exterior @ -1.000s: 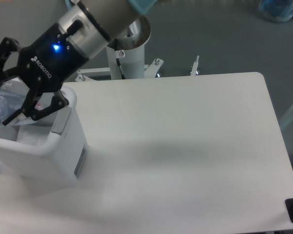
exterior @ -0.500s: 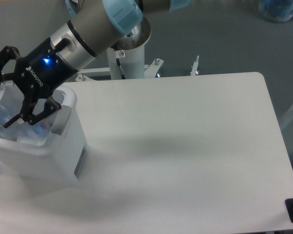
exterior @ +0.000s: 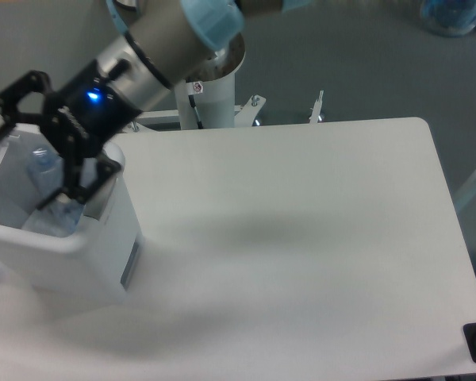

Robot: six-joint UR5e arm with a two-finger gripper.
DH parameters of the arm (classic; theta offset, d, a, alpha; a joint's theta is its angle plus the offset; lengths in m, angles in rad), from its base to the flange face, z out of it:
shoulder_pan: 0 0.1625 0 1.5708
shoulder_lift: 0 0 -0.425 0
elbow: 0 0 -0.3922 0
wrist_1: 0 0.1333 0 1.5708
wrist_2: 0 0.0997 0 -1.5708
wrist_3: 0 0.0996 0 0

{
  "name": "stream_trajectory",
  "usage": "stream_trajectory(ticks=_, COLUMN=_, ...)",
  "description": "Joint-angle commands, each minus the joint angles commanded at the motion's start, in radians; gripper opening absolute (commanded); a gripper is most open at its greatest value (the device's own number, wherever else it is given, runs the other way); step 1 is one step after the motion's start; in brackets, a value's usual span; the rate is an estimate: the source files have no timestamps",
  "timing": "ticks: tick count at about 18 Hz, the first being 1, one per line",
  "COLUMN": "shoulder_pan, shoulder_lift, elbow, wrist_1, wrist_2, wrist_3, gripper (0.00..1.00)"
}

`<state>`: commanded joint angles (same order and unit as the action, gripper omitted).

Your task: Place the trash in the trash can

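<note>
Bottle (exterior: 46,171) lying inside bin (exterior: 103,246), under gripper (exterior: 20,163), jaws wide, holding nothing. Likely light, thin-walled, slick, easily dented; best gripped across mid-body if regrasped. Wrapper not discernible. Table (exterior: 301,238) otherwise bare.

The black two-finger gripper (exterior: 20,155) has shifted slightly right and tilted, its fingers spread wide and empty. The clear plastic bottle (exterior: 46,171), earlier between the fingers, now lies inside the large white boxy plastic bin (exterior: 103,238).
</note>
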<state>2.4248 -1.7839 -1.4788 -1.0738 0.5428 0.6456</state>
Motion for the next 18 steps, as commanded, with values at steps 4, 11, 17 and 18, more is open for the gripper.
stream_trajectory(ticks=4, shoulder_pan=0.147, shoulder_lift=-0.023, elbow=0.008, wrist_1=0.000, wrist_2=0.022, wrist_3=0.026, gripper=1.00)
stream_trajectory(ticks=11, shoulder_pan=0.300, shoulder_lift=-0.124, elbow=0.020, wrist_1=-0.002, wrist_2=0.227, wrist_3=0.184, gripper=1.00)
stream_trajectory(ticks=17, shoulder_pan=0.309, shoulder_lift=-0.173, elbow=-0.011, wrist_1=-0.002, wrist_2=0.733, wrist_3=0.446, gripper=1.00)
stream_trajectory(ticks=18, shoulder_pan=0.309, shoulder_lift=-0.176, elbow=-0.021, wrist_1=0.002, wrist_2=0.782, wrist_3=0.491, gripper=1.00)
